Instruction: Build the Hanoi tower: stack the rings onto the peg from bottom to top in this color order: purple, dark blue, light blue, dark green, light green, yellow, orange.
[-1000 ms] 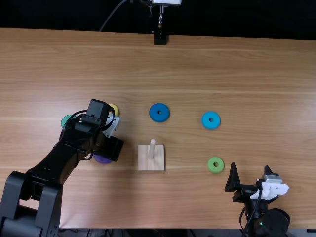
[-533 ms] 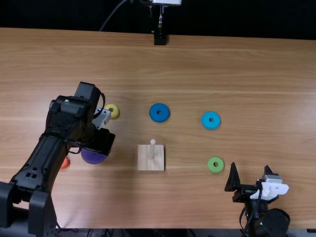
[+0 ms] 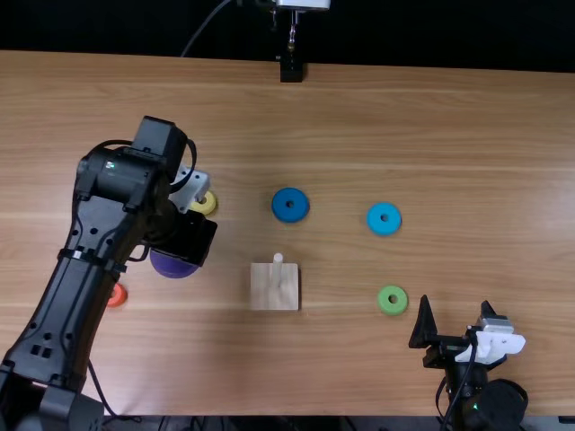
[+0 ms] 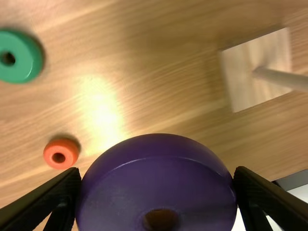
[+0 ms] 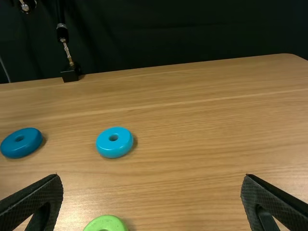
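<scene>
Purple ring (image 4: 156, 185) sits clamped — between the jaws of the left gripper (image 3: 190, 240).

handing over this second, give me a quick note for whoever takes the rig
Left gripper: shut on the purple ring.
Right gripper: open, holding nothing.
On the table: dark blue, light blue and light green rings; yellow, dark green and orange rings on the left side.
Done: purple gripped; peg bare.
To do: purple on the peg, then dark blue, light blue, dark green, light green, yellow, orange.
</scene>
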